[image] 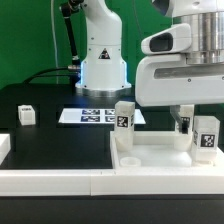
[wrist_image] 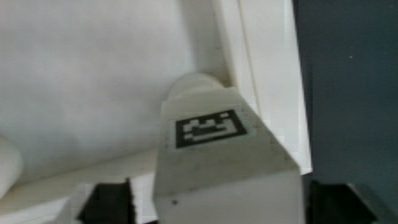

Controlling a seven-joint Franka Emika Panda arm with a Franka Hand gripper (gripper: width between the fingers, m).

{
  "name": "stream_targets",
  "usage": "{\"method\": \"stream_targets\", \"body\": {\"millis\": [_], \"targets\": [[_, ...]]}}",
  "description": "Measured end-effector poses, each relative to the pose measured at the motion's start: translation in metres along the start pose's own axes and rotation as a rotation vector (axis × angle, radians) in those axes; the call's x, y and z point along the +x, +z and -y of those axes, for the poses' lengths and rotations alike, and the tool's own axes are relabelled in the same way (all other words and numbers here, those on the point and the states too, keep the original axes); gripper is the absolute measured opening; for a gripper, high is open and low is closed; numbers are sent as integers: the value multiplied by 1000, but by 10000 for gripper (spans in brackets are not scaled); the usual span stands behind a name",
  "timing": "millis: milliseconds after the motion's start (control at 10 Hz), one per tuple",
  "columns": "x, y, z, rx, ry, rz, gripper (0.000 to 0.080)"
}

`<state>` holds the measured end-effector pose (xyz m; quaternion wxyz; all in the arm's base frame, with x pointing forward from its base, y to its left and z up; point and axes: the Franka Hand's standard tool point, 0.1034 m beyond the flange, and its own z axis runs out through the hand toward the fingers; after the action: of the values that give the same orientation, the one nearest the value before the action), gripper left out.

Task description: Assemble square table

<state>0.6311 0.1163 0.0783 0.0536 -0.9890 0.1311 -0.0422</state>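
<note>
The white square tabletop lies with its raised rim up at the exterior view's right. One white tagged leg stands at its far corner, another near its right side. My gripper is over the tabletop between them, closing on a third tagged leg. In the wrist view this leg runs out from between the dark fingers of my gripper, its end in the tabletop's corner by the rim. A fourth leg lies on the black table at the left.
The marker board lies in front of the robot base. White border rails run along the front and at the left. A green backdrop stands behind.
</note>
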Motion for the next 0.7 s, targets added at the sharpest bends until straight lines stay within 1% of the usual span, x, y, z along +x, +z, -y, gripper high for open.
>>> {"method": "stream_targets", "body": {"millis": [100,200,300,400,600,700], "targets": [[0,0,0,1,35,0,368],[0,0,-1,0,120,2,290],[0,0,-1,0,150,2,290],[0,0,-2,0,238,2,290],[-1,1,-3,-7,562,-8,290],[-2,1,-5,10,738,-21,290]]}}
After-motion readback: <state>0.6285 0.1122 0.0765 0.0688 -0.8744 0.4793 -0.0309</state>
